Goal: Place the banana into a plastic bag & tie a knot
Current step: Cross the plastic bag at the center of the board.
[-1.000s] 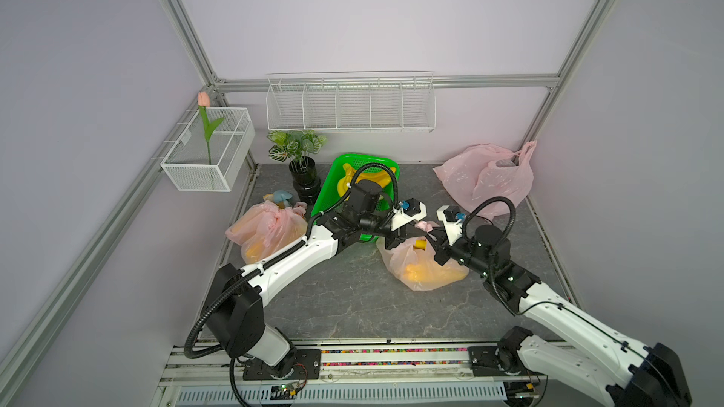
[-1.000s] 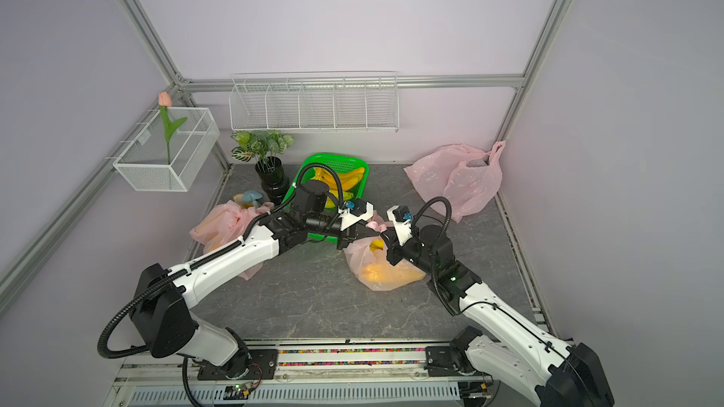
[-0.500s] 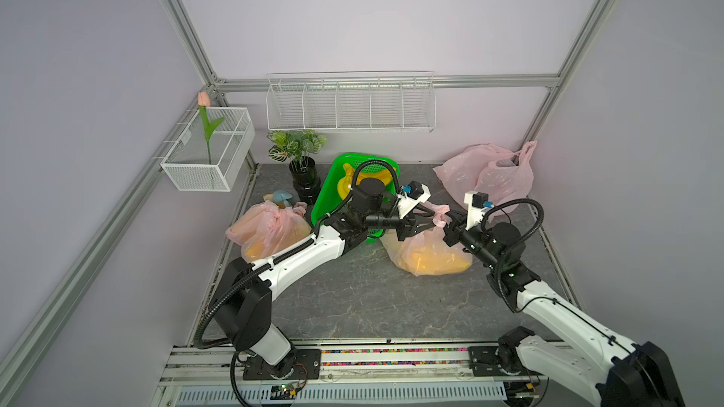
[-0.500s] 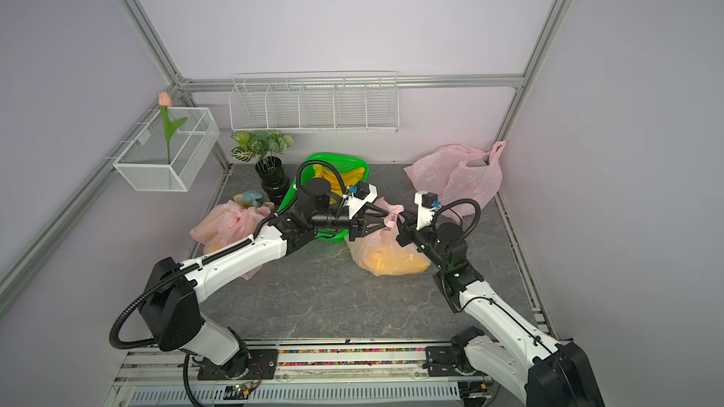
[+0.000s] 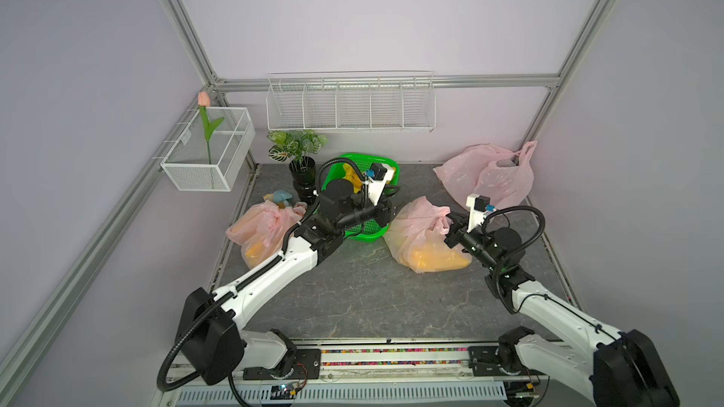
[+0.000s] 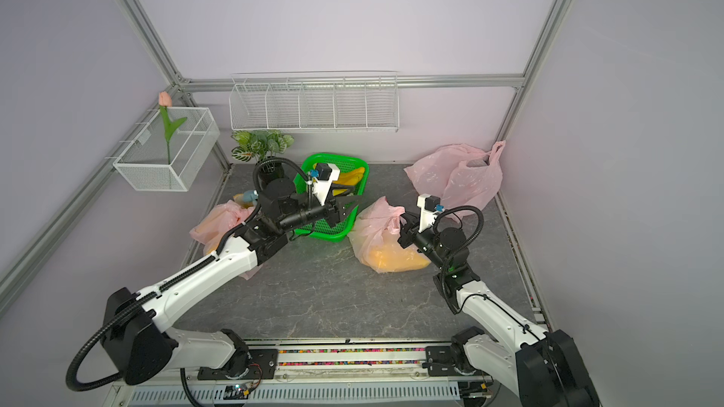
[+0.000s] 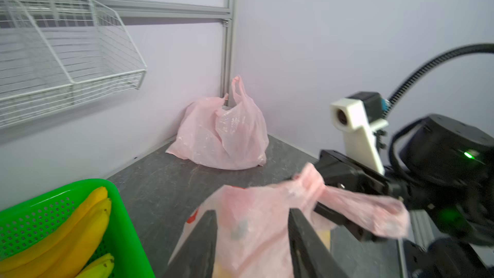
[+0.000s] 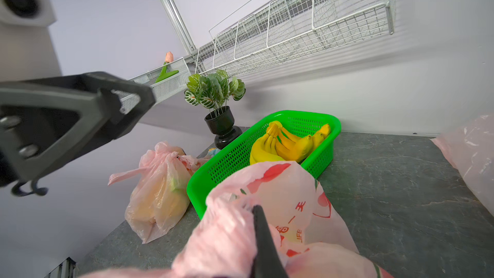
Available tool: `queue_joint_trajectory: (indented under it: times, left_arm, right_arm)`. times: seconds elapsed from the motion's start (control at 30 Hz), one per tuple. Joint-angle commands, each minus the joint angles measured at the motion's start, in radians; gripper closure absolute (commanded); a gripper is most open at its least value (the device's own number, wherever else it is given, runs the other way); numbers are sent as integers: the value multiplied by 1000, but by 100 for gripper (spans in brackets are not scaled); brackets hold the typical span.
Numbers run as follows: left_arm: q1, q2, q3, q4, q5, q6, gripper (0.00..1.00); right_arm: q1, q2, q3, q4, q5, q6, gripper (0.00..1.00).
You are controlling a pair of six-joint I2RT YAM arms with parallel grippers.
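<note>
From here the plastic bag (image 5: 415, 229) is thin, translucent pink film, crinkled and slightly glossy. I see the basket (image 8: 230, 161) as shiny perforated green plastic, the bananas (image 8: 291, 145) smooth-skinned. The tabletop (image 5: 352, 299) looks like matt grey veined stone, the wall rack (image 5: 348, 111) white-coated wire, the fingers (image 7: 197, 242) matt black.

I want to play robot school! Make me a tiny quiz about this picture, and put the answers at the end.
1. True or false: the right gripper is shut on the middle pink bag.
2. Where do the unbagged bananas lie? A) in the green basket B) in a cardboard box C) in a blue bowl
3. Fill in: the left gripper is ____ and grips nothing.

Key: 1 true; 2 A; 3 open.
</note>
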Motion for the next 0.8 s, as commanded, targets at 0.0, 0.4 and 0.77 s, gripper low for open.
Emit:
queue_joint_trajectory:
  times: [0.0, 0.4, 0.77]
  left_arm:
    - [-1, 139, 130, -118, -27, -33, 56]
    - [-49, 262, 45, 7, 264, 8, 70]
    - [-171, 314, -101, 366, 289, -185, 73]
  right_arm:
    - [-7, 7, -8, 87, -38, 12, 93]
    - [-45, 40, 34, 83, -53, -6, 93]
    - [-79, 135, 74, 181, -208, 82, 93]
